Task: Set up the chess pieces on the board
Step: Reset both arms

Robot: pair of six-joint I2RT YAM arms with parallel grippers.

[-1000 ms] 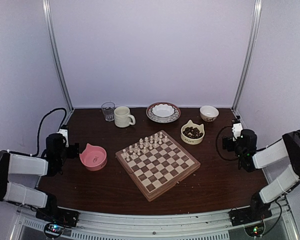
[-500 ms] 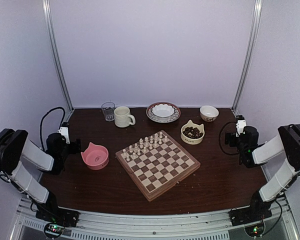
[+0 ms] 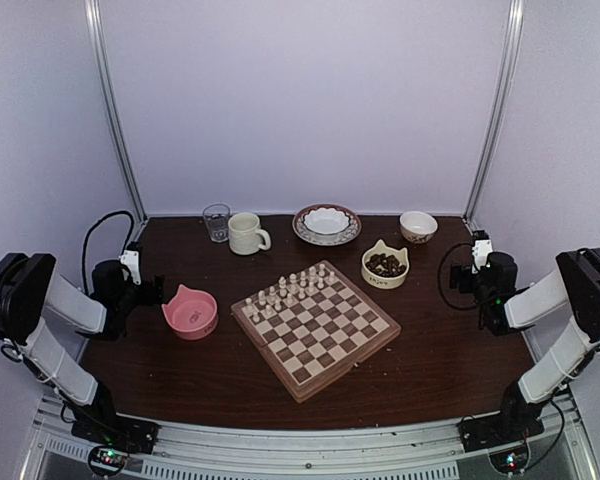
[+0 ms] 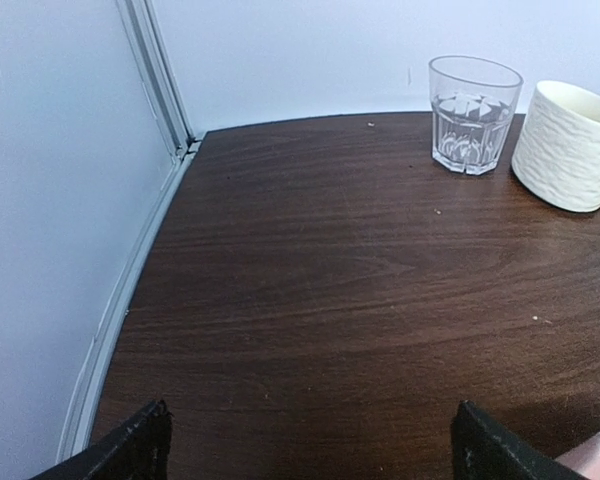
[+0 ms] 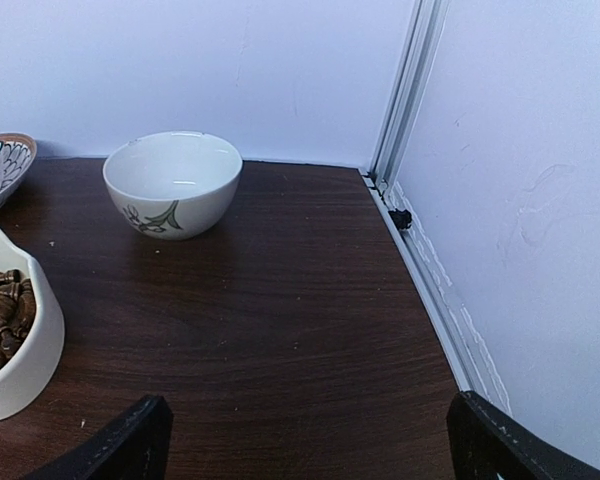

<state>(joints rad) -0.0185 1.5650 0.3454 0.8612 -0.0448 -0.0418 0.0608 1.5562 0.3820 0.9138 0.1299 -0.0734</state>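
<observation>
While chess pieces (image 3: 288,287) line one edge of the board (image 3: 320,335), the left pincer (image 4: 310,452) gapes empty — facing a glass (image 4: 473,113). The right pincer (image 5: 305,442) gapes too, facing a bowl (image 5: 172,182).

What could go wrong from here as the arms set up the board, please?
1. The dark pieces lie heaped in the cat-eared bowl; the right tool, wide open, might pinch several or tip the bowl.
2. The cream pieces stand crowded on the far rows of the board; an arm reaching past could topple them.
</observation>
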